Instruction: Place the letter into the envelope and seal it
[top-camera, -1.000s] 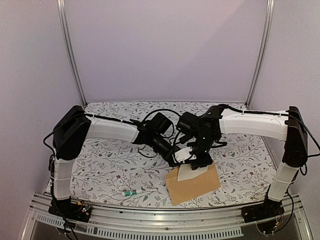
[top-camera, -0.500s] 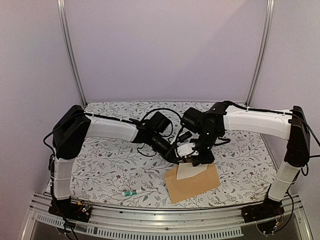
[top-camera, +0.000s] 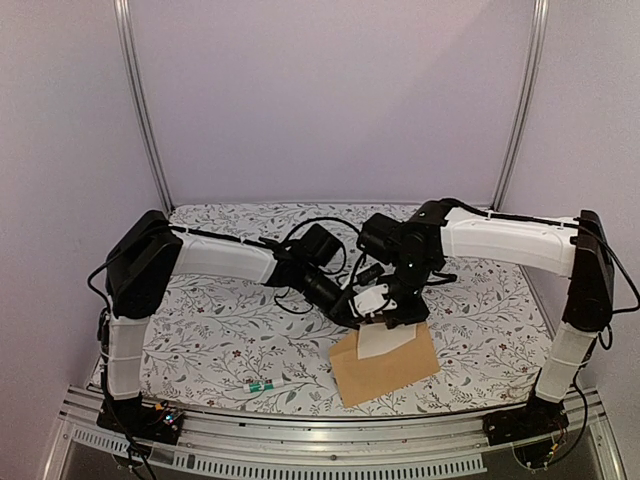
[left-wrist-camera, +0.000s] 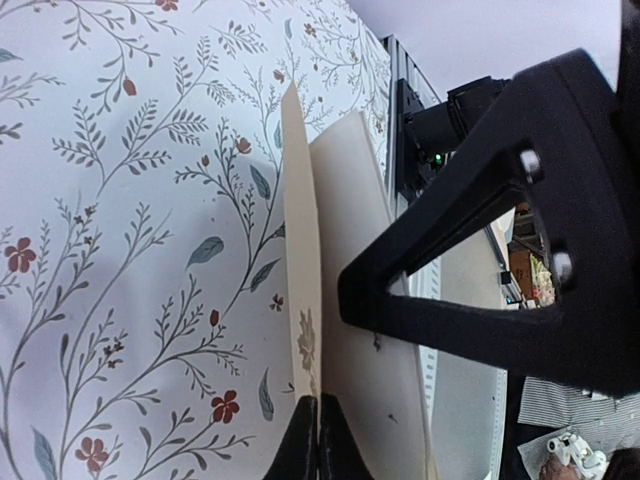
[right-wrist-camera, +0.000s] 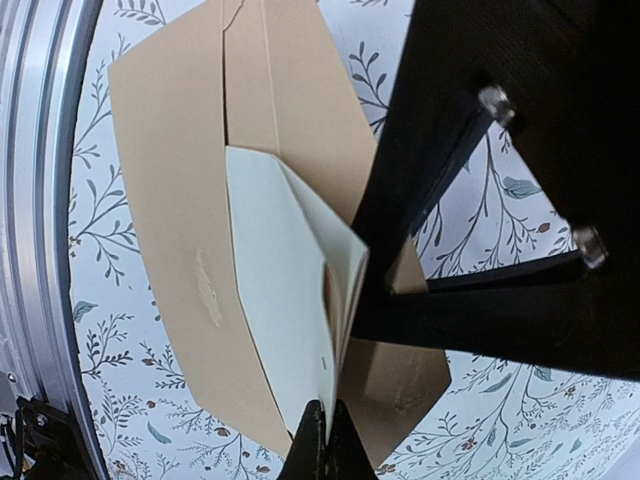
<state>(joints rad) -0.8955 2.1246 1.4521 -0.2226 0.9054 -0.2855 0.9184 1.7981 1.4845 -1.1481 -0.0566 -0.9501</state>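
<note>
The tan envelope (top-camera: 388, 368) lies near the table's front edge, its mouth toward the arms. The folded cream letter (top-camera: 380, 340) stands in that mouth, part inside and part sticking out. In the right wrist view the letter (right-wrist-camera: 280, 290) rises from the envelope (right-wrist-camera: 165, 190), and my right gripper (right-wrist-camera: 325, 440) is shut on its free edge. My right gripper (top-camera: 388, 316) hangs just above the letter. My left gripper (top-camera: 355, 312) is beside it. In the left wrist view my left gripper (left-wrist-camera: 318, 445) is shut on a raised edge of the envelope (left-wrist-camera: 300, 230).
A small green-and-white tube (top-camera: 262, 385) lies near the front edge, left of the envelope. Metal rails (top-camera: 300, 440) run along the front and upright posts (top-camera: 140, 110) stand at the back corners. Black cables (top-camera: 310, 235) loop over the left arm.
My right gripper has shifted slightly away from the front edge with the letter. The left gripper and the envelope have stayed almost in place.
</note>
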